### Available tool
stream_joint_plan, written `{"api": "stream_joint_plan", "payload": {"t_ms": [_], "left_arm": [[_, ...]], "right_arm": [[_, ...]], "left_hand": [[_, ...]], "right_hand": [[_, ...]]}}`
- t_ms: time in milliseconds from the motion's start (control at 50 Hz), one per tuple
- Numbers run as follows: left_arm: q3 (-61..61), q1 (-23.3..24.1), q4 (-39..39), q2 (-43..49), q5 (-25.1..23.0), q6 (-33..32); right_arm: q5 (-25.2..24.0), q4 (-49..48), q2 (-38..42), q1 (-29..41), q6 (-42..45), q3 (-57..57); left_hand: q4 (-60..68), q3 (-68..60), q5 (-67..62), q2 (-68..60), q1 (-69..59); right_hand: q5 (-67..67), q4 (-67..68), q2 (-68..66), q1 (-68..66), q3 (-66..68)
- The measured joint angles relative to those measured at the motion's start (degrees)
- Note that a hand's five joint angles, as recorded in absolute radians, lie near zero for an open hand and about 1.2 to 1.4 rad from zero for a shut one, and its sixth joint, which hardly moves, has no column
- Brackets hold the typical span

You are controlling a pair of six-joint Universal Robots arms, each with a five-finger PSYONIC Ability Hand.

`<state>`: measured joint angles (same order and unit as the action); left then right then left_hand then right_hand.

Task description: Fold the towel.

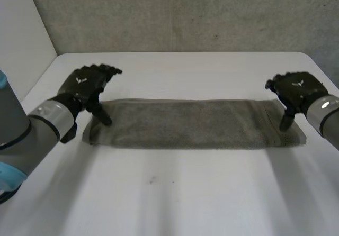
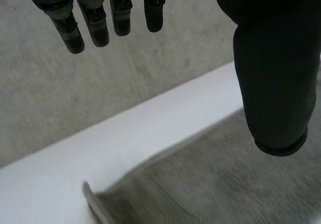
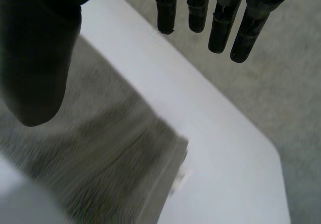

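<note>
Nearest me is the left arm [image 1: 32,133], reaching to the left end of the grey towel [image 1: 190,124], which lies flat as a long strip across the white tabletop [image 1: 175,193]. My left robot hand [image 1: 85,85] is wide, fingers straight, thumb pointing down at the cloth, holding nothing. My right robot hand [image 1: 297,90] is likewise wide at the right end.

Soft, even light reaches my white surface [image 1: 180,66] from about 12 o'clock without glare, leaving a thin dark shadow along the towel's [image 1: 196,122] 6 o'clock edge, while my left robot hand [image 2: 271,83] and right robot hand [image 3: 35,58] read almost black close up.
</note>
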<state>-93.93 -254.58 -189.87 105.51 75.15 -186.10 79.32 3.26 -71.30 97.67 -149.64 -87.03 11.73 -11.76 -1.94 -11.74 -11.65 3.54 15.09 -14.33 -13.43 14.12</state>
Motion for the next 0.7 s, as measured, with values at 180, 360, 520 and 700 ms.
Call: {"api": "stream_joint_plan", "payload": {"t_ms": [180,360,520,700], "left_arm": [[-3.82,-0.11,-2.53,3.35,1.24,-0.13],[-4.49,-0.6,-10.46,8.36,5.24,-0.44],[-4.21,-1.45,-13.46,10.82,6.16,-1.63],[-4.36,-2.14,-13.3,11.18,6.31,-2.07]], "right_arm": [[-1.65,-5.75,3.21,-3.48,0.42,-4.52],[-2.65,-8.5,8.9,-5.94,2.61,-3.65],[-2.74,-8.86,12.02,-7.15,6.41,-2.86],[-1.7,-8.99,15.44,-8.65,10.35,-0.75]], "left_hand": [[0.67,-0.7,-0.22,-0.74,-0.82],[0.67,-0.7,-0.23,-0.75,-0.82],[0.67,-0.7,-0.23,-0.75,-0.82],[0.65,-0.68,-0.23,-0.7,-0.79]], "right_hand": [[4.4,1.52,-2.06,-3.62,3.0],[4.57,1.58,-2.17,-3.97,3.13],[10.11,7.43,-7.58,-9.31,8.27],[60.09,58.61,-60.17,-59.95,59.58]]}}
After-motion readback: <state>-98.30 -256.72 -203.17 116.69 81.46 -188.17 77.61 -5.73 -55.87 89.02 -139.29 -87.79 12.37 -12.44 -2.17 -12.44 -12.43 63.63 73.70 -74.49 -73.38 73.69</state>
